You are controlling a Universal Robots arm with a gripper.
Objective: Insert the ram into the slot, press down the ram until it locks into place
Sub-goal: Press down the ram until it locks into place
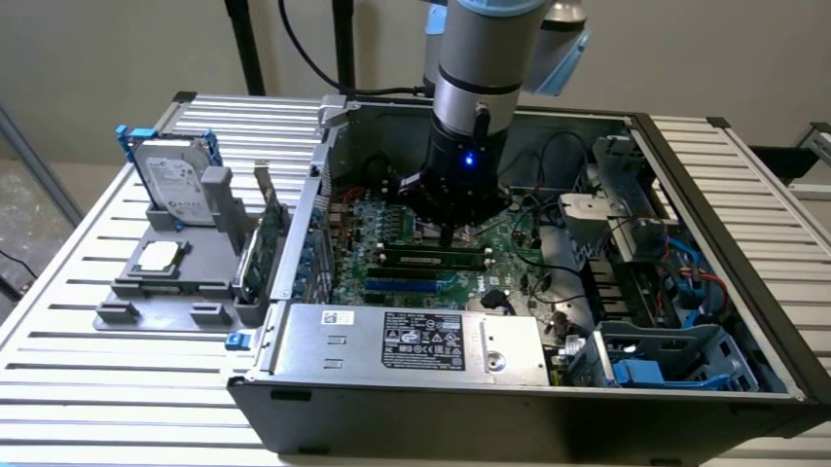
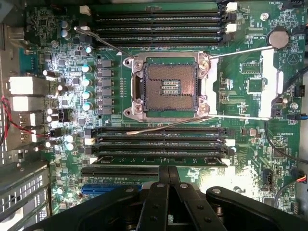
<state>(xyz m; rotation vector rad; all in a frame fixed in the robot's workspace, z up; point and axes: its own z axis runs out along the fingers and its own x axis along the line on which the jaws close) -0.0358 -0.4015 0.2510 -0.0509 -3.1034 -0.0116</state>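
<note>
- Far off to the exterior view's left of the gripper (image 1: 457,236), outside the computer case (image 1: 727,253), a grey holder tray (image 1: 162,282) carries a hard drive (image 1: 178,185) and a loose processor chip (image 1: 159,256).
- Nearer, on that same side, an upright expansion card (image 1: 268,243) stands against the case wall.
- The gripper hangs inside the case with its fingers fully together and nothing between them; in the wrist view they meet just over the memory sockets.
- The ram (image 1: 433,260) lies directly below the fingertips, already seated in the slot (image 2: 161,161).
- Insertion looks done; whether the end latches have locked I cannot tell.
- Beyond the gripper sits the empty CPU socket (image 2: 168,84).
</note>
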